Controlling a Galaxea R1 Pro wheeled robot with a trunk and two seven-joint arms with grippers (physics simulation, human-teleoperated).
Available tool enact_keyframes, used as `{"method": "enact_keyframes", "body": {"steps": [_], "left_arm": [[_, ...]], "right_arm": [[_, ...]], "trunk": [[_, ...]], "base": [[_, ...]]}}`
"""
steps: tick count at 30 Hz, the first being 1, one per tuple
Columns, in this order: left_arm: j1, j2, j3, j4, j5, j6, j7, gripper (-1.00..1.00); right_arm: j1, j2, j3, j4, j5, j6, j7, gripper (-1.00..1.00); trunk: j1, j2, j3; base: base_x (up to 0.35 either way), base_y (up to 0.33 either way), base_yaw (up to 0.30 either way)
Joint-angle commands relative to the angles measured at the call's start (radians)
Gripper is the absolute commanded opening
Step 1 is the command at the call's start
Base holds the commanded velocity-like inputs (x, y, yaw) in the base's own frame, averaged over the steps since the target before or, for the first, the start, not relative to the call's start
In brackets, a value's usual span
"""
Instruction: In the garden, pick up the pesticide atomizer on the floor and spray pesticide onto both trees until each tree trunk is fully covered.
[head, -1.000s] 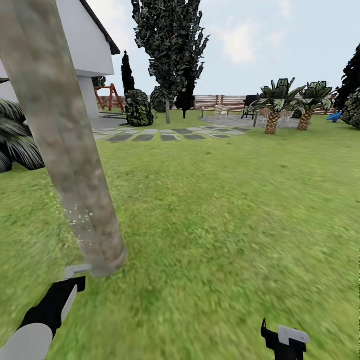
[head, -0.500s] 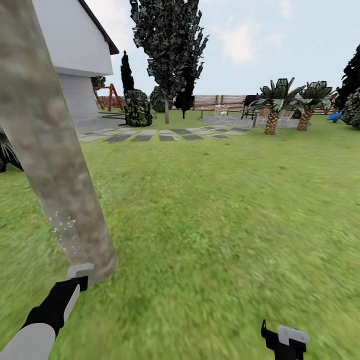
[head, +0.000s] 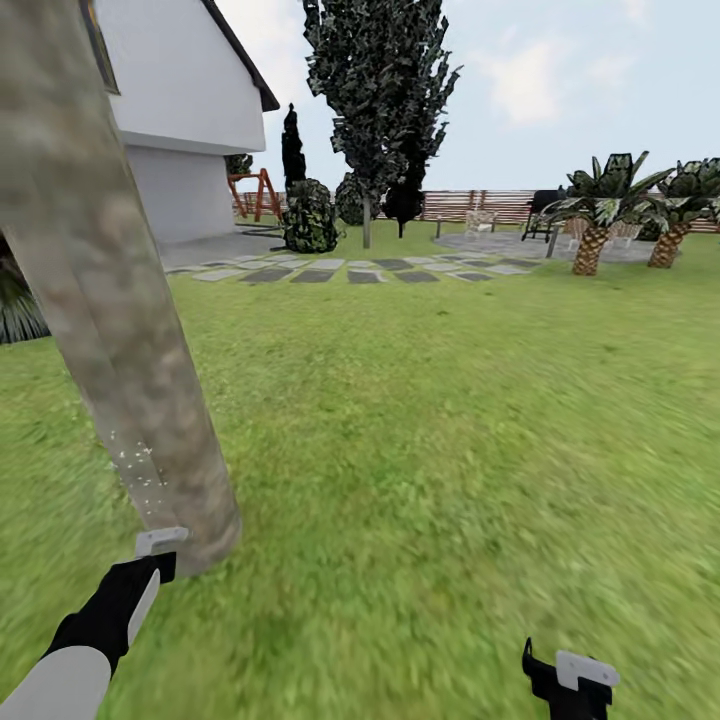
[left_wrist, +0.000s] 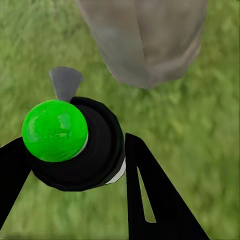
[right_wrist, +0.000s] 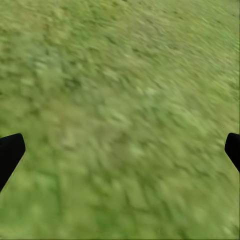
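Left tool pinching the atomizer, right tool spread; I'd sweep the nozzle slowly up the trunk.

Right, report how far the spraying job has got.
Done: the sprayer is off the ground, held in the left tool. In hand: its nozzle faces the base of the near trunk, where a few white specks show low down. Left: most of that trunk looks bare, and another tree remains. The right tool hangs open over grass.
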Motion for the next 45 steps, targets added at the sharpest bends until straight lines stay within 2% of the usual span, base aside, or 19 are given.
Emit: {"method": "enact_keyframes", "body": {"steps": [1, 14, 24, 36, 45], "left_arm": [[0.000, 0.000, 0.000, 0.000, -0.001, 0.000, 0.000, -1.00], [0.000, 0.000, 0.005, -0.001, -0.001, 0.000, 0.005, -1.00], [0.000, 0.000, 0.005, -0.001, -0.001, 0.000, 0.006, -1.00], [0.000, 0.002, 0.008, -0.002, 0.000, 0.000, 0.008, -1.00], [0.000, 0.003, 0.006, -0.001, 0.003, 0.000, 0.008, -1.00]], "right_arm": [[0.000, 0.000, 0.000, 0.000, 0.000, 0.000, 0.000, 1.00], [0.000, 0.000, 0.000, 0.000, 0.000, 0.000, 0.000, 1.00], [0.000, 0.000, 0.000, 0.000, 0.000, 0.000, 0.000, 1.00], [0.000, 0.000, 0.000, -0.001, 0.000, 0.000, 0.000, 1.00], [0.000, 0.000, -0.001, -0.001, 0.000, 0.000, 0.000, 1.00]], "trunk": [[0.000, 0.000, 0.000], [0.000, 0.000, 0.000], [0.000, 0.000, 0.000], [0.000, 0.000, 0.000], [0.000, 0.000, 0.000]], "base": [[0.237, -0.130, 0.277], [0.138, -0.213, 0.067], [0.060, -0.269, 0.266], [0.068, -0.245, 0.099], [0.212, -0.193, 0.222]]}}
